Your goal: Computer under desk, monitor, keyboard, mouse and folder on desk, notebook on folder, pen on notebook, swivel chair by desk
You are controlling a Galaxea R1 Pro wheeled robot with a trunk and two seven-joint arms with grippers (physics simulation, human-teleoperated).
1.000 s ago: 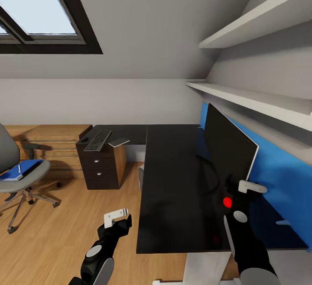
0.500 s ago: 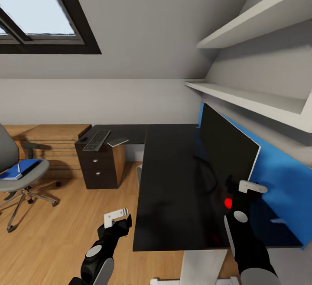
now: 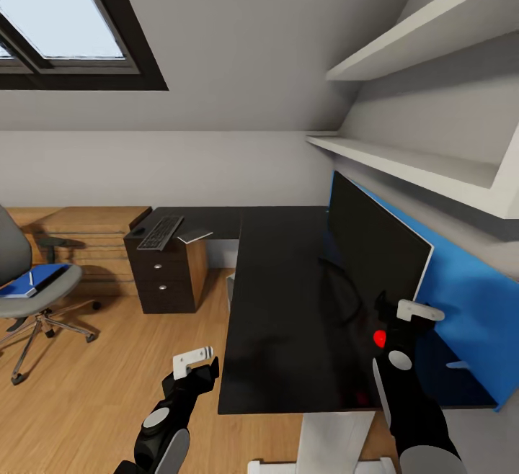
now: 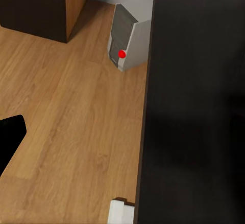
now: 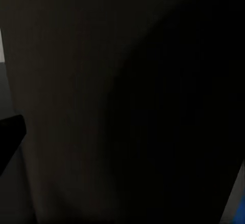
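While the monitor [image 3: 375,254] stands on the desk [image 3: 281,301] by the blue wall panel [image 3: 468,308], we see keyboard [image 3: 161,233] + mouse [image 3: 139,232] at the desk's far end over the drawer unit [image 3: 164,279]. Computer [image 4: 127,44] sits on the floor beside the desk edge. Folder [image 3: 32,279] lies on the swivel chair [image 3: 32,287], well apart from the desk. Our left gripper [image 3: 193,363] hangs over the floor, right gripper [image 3: 414,312] near the monitor; can't tell jaw state for either.
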